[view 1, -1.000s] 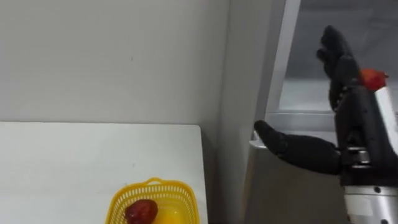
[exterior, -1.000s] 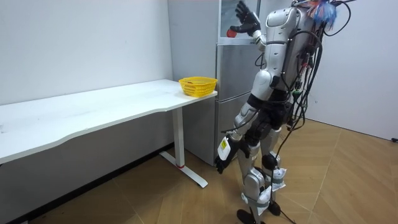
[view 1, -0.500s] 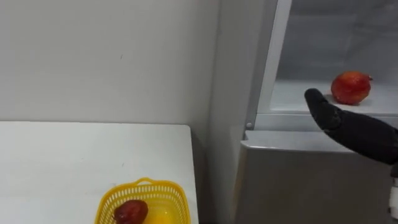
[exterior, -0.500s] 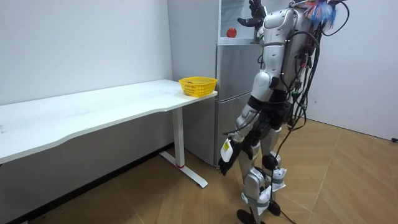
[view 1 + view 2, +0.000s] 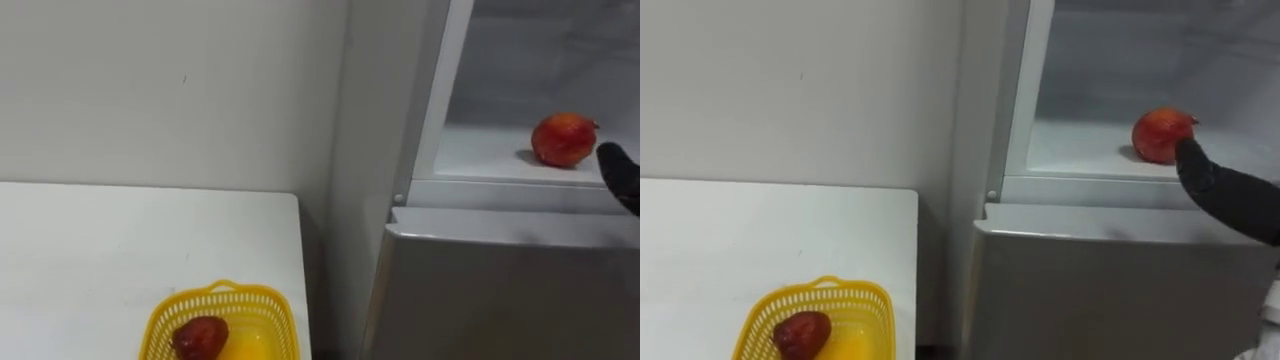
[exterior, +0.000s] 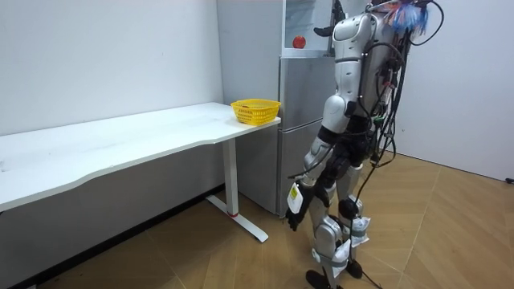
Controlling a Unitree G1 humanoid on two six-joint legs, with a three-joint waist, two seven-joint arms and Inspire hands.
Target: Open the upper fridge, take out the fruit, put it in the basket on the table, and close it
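On the white table [image 5: 80, 250] a yellow basket [image 5: 262, 300] holds a dark fruit [image 5: 199, 336]. Right of it, the open upper fridge [image 5: 500, 290] has a round red fruit [image 5: 563, 139] on its shelf. The right hand [image 5: 1230, 198] reaches just beside it (grip: cannot tell). The left hand [image 6: 294, 199] hangs by the thigh.

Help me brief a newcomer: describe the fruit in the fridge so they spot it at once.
Find the grey fridge beside the white table; its upper compartment stands open. On that white shelf sits one round red-orange fruit, alone and brighter than the darker red fruit in the yellow basket on the table.
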